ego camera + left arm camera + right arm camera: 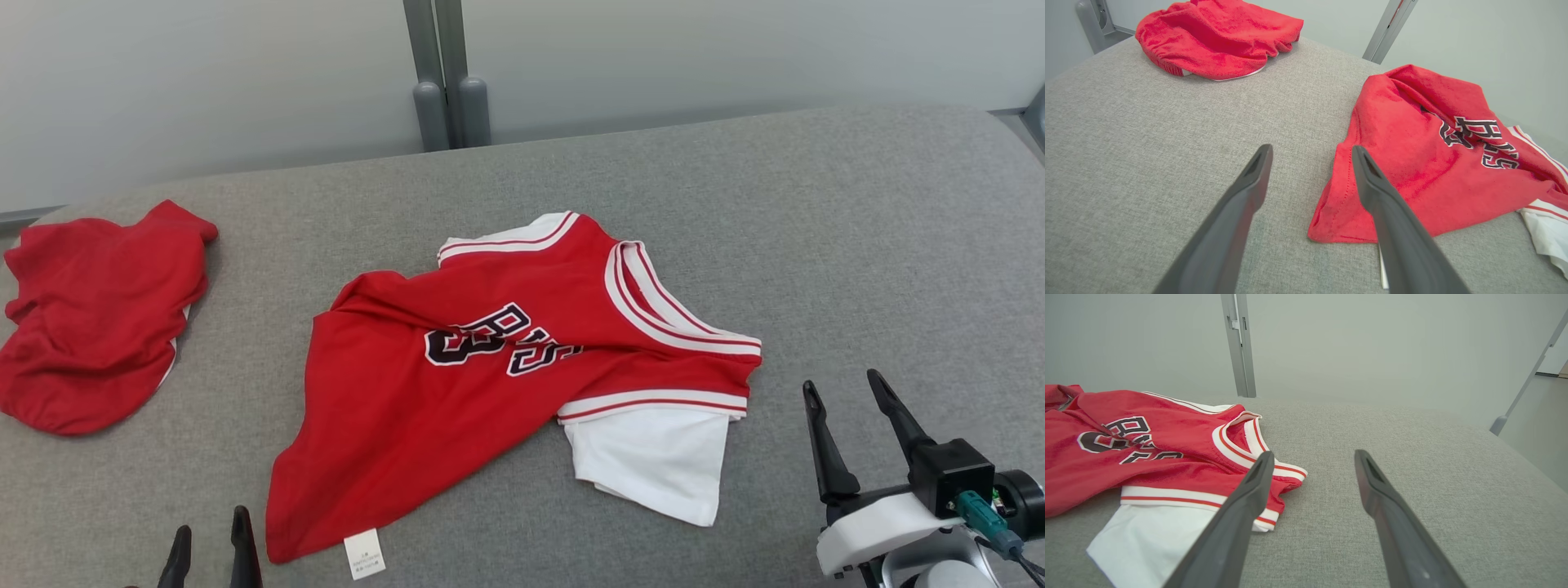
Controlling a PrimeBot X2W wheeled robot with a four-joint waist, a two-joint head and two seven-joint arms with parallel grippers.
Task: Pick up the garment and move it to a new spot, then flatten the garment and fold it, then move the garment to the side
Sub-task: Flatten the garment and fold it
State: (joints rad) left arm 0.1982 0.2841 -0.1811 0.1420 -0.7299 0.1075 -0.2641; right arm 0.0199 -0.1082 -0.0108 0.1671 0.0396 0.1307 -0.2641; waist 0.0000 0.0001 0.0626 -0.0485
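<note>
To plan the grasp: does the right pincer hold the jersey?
No, the right pincer stands open and empty beside the jersey, apart from it.

Grey surface [857,245] bare right of jersey [506,351]; red bundle [98,318] blocks far left.

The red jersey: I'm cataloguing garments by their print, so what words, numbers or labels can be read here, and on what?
"B…S": black, white-edged letters on the jersey chest; creases hide the middle ones.
Dark digit beside them: too creased to read for sure.
White tag at the hem: print too small to read.
Other red garment: no text seen.
</note>
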